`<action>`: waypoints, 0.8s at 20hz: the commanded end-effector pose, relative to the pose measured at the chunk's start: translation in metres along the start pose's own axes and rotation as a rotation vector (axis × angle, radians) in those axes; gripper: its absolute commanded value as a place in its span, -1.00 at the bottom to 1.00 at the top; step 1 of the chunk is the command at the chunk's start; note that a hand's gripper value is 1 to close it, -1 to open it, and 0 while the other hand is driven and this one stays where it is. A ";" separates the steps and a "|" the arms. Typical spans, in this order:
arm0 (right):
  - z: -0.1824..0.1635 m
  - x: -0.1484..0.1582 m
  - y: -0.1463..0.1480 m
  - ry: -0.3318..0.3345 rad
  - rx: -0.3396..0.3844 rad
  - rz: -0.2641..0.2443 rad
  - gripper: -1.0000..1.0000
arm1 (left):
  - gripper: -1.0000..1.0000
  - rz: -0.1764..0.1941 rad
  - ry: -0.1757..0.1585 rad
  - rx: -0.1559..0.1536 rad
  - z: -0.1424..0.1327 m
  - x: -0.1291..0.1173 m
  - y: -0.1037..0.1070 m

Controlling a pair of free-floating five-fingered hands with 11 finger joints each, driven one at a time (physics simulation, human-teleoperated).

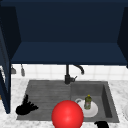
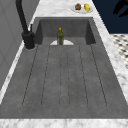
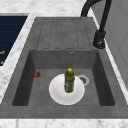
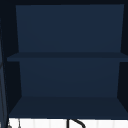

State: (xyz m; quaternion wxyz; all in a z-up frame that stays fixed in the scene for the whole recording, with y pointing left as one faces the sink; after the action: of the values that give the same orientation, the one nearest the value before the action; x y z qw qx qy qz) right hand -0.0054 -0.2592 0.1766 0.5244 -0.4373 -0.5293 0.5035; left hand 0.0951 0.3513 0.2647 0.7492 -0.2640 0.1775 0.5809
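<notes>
Lower left of the front view, the left hand [image 1: 25, 108] hovers over the ribbed draining board [image 1: 47, 95] of the grey sink [image 1: 110, 105], fingers spread and holding nothing. At the bottom edge, right of centre, the right hand [image 1: 102, 124] pokes into frame; whether its fingers are spread or curled, I cannot tell. Nearest to it, in the basin, a small green bottle [image 1: 87, 102] stands upright on a white plate [image 1: 93, 111]. A big red ball [image 1: 67, 114] sits low in the centre, just left of the plate. The black faucet [image 1: 68, 75] rises behind, the marble surface [image 1: 117, 85] around.
</notes>
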 end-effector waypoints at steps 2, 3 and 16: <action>0.000 0.000 0.000 0.000 0.000 0.000 0.00 | -1.00 0.033 0.062 0.122 -0.003 0.002 0.001; 0.000 0.000 0.000 0.000 0.000 0.000 0.00 | -1.00 0.035 0.061 0.121 -0.003 0.002 0.001; 0.000 0.000 0.000 0.000 0.000 0.000 0.00 | -1.00 0.049 0.074 0.118 -0.008 0.006 0.002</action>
State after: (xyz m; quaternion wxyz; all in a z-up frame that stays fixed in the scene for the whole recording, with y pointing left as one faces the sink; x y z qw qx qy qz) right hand -0.0054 -0.2592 0.1766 0.5244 -0.4373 -0.5293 0.5035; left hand 0.0953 0.3518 0.2568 0.7451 -0.2635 0.1816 0.5852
